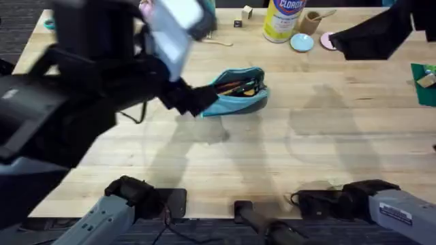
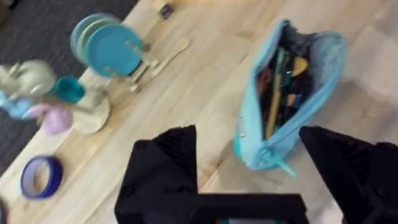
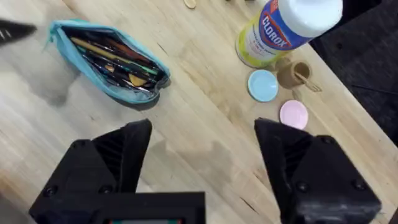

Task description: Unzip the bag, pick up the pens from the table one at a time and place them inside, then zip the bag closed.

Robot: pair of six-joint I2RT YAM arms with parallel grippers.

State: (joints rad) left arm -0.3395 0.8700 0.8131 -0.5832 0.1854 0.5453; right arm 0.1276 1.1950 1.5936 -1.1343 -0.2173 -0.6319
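Bare table (image 1: 272,163) lies near and right of the open bag (image 1: 238,92). A Clorox tub (image 1: 283,19) and small dishes (image 1: 302,43) crowd the far edge.

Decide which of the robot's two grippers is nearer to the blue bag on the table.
Left. The left gripper hangs open right at the zipper end of the bag. The right gripper, also open, is off to the side near the Clorox tub, well apart from it.

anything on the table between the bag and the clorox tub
No. In the right wrist view the stretch of table between the bag and the Clorox tub is bare wood.
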